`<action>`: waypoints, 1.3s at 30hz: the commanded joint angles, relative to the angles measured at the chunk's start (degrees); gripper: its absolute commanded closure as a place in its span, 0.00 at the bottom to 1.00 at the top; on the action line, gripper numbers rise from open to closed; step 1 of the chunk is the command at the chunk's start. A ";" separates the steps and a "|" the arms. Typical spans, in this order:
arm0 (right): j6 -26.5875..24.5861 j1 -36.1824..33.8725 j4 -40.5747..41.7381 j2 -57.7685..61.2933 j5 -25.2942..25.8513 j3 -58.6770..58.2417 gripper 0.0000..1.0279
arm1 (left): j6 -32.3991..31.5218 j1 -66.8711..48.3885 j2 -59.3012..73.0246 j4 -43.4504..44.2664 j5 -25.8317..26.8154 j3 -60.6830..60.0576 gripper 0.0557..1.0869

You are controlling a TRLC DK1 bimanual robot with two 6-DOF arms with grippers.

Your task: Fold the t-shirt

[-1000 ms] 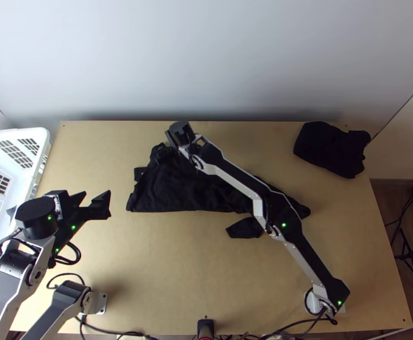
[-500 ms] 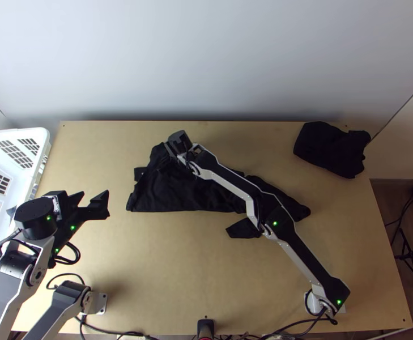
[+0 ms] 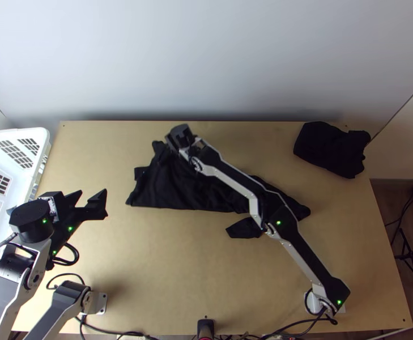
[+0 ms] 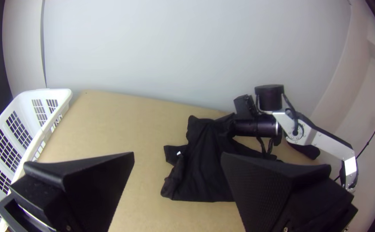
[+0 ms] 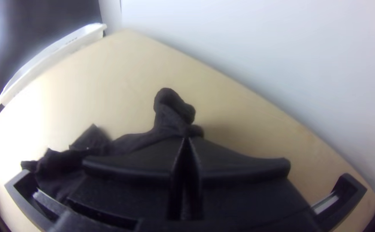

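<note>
Across the middle of the counter point(image 3: 166, 272), the black t-shirt point(image 3: 169, 190) is lying crumpled, its far part bunching in the clenched right end effector point(image 5: 186, 139). The left end effector point(image 4: 178, 155) is hanging empty, fingers spread. It's looking like light, limp fabric, easily creasing, so I'm favouring the near left corner point(image 3: 133, 200) for a second hold.

Near-ctr tbl point(image 3: 166, 266) open, but R arm point(image 3: 285, 228) blocks diag. across mid.

The right arm point(image 3: 279, 220) stretches diagonally past the middle, the fingertips of the right gripper point(image 3: 179, 137) together. At lower left, the left gripper point(image 3: 93, 194) has its fingers spread wide
</note>
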 commanded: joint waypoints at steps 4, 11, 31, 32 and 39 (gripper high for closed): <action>0.40 -0.65 -0.34 -13.54 0.83 -0.47 0.97 | -0.50 -1.98 0.23 0.76 0.10 -2.41 0.05; 0.23 2.77 -1.57 -23.74 4.44 -0.99 0.97 | -1.82 -7.26 4.19 4.19 0.10 -3.56 0.05; -7.51 7.61 6.78 -35.60 17.27 -0.29 0.97 | -15.26 -31.43 17.11 24.32 13.37 -6.54 0.05; -9.09 8.14 8.01 -36.13 18.15 -0.29 0.97 | -15.18 -33.27 19.39 25.99 13.28 -6.02 0.05; -20.60 9.10 20.14 -40.00 24.12 -0.11 0.97 | -15.00 -38.28 33.19 29.85 12.93 1.98 0.05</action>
